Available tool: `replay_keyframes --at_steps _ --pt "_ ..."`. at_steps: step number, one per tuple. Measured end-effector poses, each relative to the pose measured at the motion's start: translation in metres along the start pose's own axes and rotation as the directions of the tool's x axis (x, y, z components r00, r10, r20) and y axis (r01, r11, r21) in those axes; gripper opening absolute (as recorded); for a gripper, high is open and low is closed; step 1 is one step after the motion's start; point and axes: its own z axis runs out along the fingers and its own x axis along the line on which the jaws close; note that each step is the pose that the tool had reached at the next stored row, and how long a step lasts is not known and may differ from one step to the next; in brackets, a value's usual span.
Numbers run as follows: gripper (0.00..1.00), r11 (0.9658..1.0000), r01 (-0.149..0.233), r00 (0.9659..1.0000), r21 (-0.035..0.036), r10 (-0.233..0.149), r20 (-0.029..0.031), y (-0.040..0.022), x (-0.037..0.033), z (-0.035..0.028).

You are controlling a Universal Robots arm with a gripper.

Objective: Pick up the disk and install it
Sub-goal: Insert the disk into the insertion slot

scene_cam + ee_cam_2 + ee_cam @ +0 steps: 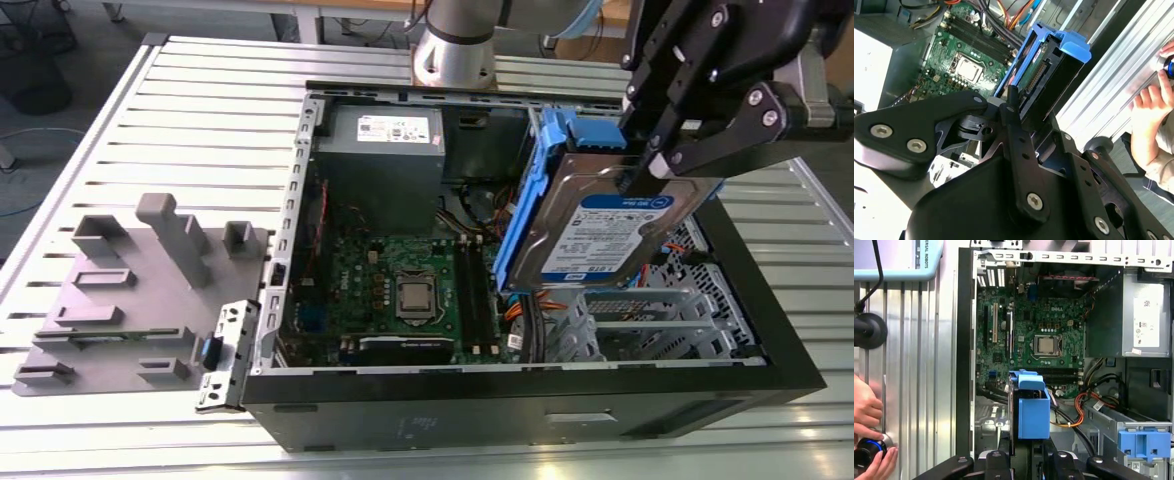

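The disk [607, 225], a silver drive with a white-and-blue label in a bright blue bracket, hangs tilted above the open computer case [534, 385]. It hovers over the metal drive cage [641, 330] at the exterior view's right. My gripper [654, 168] is shut on the disk's upper end. In the second wrist view the black fingers [1013, 112] clamp the disk [1051, 57], whose connector edge faces the camera. In the first wrist view the disk [1031, 410] stands on edge just past my gripper [1029, 457], above the case floor.
The motherboard [400, 290] and grey power supply [380, 140] lie inside the case, with orange cables beside the cage. A second blue bracket [1144, 442] sits in a bay. A grey moulded fixture [134, 290] lies on the slatted table. A person's hand [869, 415] works beside the case.
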Motion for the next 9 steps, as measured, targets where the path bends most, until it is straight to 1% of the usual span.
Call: replay_keyframes --at_steps 5,9 --pt "0.35 1.0 0.0 1.0 -0.0009 0.0 0.0 -0.0171 0.0 0.0001" --pt "0.35 1.0 0.0 1.0 -0.0029 0.0 -0.0001 -0.0338 0.0 0.0003"
